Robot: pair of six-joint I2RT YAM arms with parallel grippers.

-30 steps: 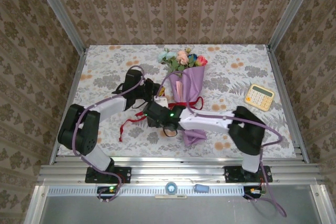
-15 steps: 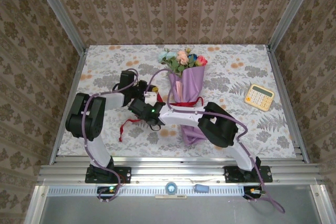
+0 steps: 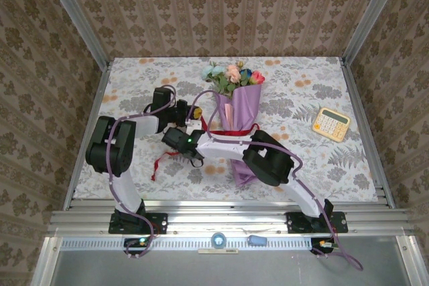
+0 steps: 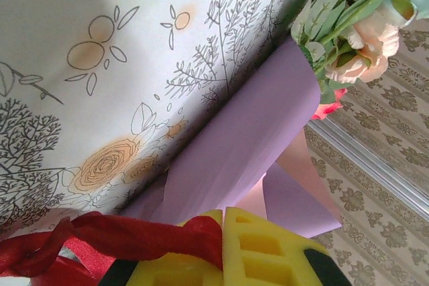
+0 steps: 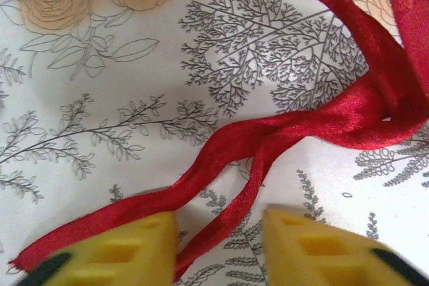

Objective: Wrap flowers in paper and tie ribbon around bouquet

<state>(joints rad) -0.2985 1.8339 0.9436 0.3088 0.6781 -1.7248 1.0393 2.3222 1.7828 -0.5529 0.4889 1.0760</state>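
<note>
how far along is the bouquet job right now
Wrapping looks done: the flowers sit in the paper cone. In hand: the left gripper is shut on the ribbon, which crosses the cone; the right gripper is open over loose strands on the tablecloth. Left: tying the ribbon into a bow.

Calculator (image 3: pixel 331 123) key markings too small; nothing legible.

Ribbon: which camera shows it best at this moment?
Right wrist: the ribbon lies close and sharp, one strand passing into the open right gripper. Left wrist shows a bunch pinched in the left gripper; the top view, thin red bits beside the bouquet.
</note>
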